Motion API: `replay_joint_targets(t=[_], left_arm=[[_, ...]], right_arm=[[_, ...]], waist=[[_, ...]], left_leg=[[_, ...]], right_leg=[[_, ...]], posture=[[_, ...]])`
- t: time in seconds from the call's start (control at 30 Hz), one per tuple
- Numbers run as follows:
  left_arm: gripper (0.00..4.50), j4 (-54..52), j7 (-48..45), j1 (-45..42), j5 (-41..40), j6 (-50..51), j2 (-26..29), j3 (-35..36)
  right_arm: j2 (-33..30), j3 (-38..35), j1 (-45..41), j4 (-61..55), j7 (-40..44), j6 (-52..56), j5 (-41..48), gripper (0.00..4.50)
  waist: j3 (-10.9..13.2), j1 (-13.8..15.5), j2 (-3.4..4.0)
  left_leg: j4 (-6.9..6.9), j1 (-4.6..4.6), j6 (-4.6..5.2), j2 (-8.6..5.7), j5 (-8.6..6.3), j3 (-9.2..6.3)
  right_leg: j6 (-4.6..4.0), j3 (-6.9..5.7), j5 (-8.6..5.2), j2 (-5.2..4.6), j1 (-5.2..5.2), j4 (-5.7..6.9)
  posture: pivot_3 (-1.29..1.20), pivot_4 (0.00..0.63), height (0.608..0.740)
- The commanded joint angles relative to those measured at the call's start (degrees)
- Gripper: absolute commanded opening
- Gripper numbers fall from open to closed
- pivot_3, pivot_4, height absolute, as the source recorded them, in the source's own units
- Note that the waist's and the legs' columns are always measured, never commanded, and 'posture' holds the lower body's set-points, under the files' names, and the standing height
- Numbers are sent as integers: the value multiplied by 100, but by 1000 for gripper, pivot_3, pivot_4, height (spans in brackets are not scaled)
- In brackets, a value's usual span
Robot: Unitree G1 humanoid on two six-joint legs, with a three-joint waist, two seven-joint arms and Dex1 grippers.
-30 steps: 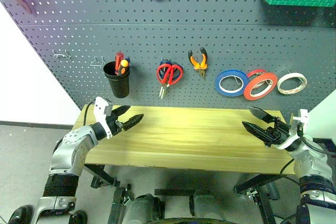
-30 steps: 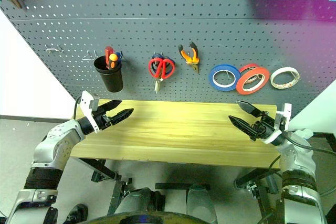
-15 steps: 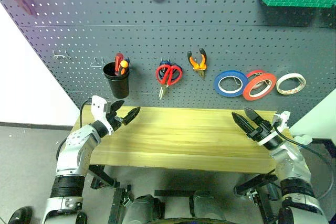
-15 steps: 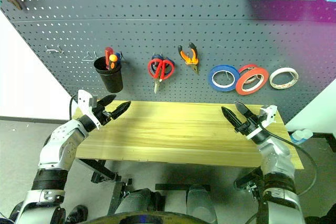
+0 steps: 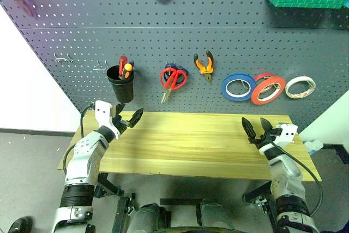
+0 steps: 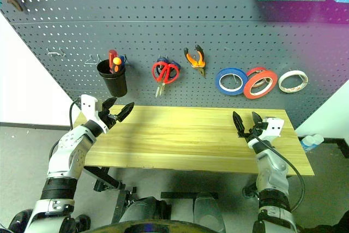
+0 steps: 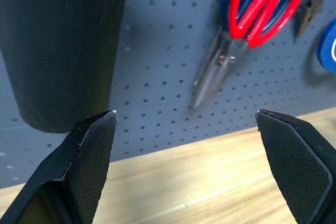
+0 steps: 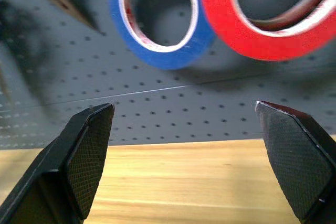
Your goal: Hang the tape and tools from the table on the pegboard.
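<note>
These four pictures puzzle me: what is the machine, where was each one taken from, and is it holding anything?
It is a two-armed robot standing at a wooden table before a dark pegboard. The two wide pictures come from cameras in its head, looking down over its arms. The two close-ups come from cameras on its wrists, looking out between each gripper's black fingers.

The left gripper and the right gripper are both open and hold nothing.

No tape or tool lies on the table. On the pegboard hang a black cup with screwdrivers, red scissors, orange pliers, a blue tape roll, a red-orange tape roll and a pale roll.
</note>
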Motion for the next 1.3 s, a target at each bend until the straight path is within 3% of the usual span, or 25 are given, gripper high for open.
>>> replay_joint_targets(t=[0.03,0.53,0.9,1.3], left_arm=[[4440,-97,18,-49,-8,-81,-60,4],[4440,-165,808,374,791,-733,-314,-128],[4440,-624,915,862,963,-801,-454,-361],[4440,-579,958,746,969,-773,-437,-373]], right_arm=[[5,-10,-67,-211,-363,-337,-239,4500],[363,260,298,-683,-1064,-497,-561,4500],[594,574,771,-1286,-1325,-455,-749,4500],[561,640,699,-1276,-1314,-445,-723,4500]], waist=[[-3,-17,0],[-21,-140,-1],[-33,-131,-3],[-34,-137,-3]], left_leg=[[0,0,0,0,0,0],[-2,2,0,1,0,-2],[-8,1,0,2,-1,-3],[-11,0,0,3,-1,-3]], right_leg=[[0,0,0,0,0,-1],[0,2,0,2,2,-1],[-1,1,-3,0,0,-2],[-1,1,-3,2,-4,-4]], posture=[[-149,0,740],[-157,0,740],[-166,0,740],[-169,0,740]])
